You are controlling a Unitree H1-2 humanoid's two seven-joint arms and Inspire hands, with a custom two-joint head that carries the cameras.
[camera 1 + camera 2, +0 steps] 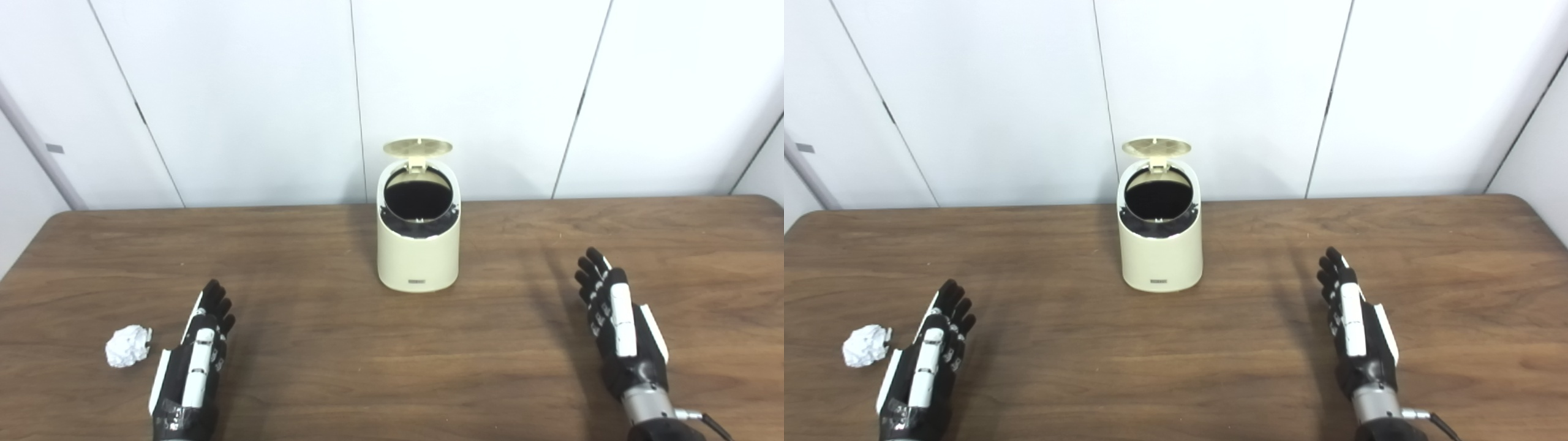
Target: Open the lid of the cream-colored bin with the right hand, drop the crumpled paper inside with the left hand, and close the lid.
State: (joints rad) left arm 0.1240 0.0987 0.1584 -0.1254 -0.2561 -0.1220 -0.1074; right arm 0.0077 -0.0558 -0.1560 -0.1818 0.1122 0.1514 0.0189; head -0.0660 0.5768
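Your left hand [195, 355] sits low in the lower left of the frame, fingers straight and a little apart, holding nothing. The paper [128, 346] lies just beside it, toward the left edge of the frame and level with the palm — not ahead of the fingertips. So the coming move, as I judge it, is a sideways shift out to the left, not a forward reach. The ball is roughly round, so no long axis to line up with.

Your right hand [620, 324] is in the lower right, also flat-fingered and empty, well apart from everything.

Between the two, farther back at centre frame, stands the bin [418, 251] on the table [343, 367]. Its lid [418, 147] is already tipped up at the back and the dark mouth is open — the opening step looks done. The paper is far nearer your left hand than your right.
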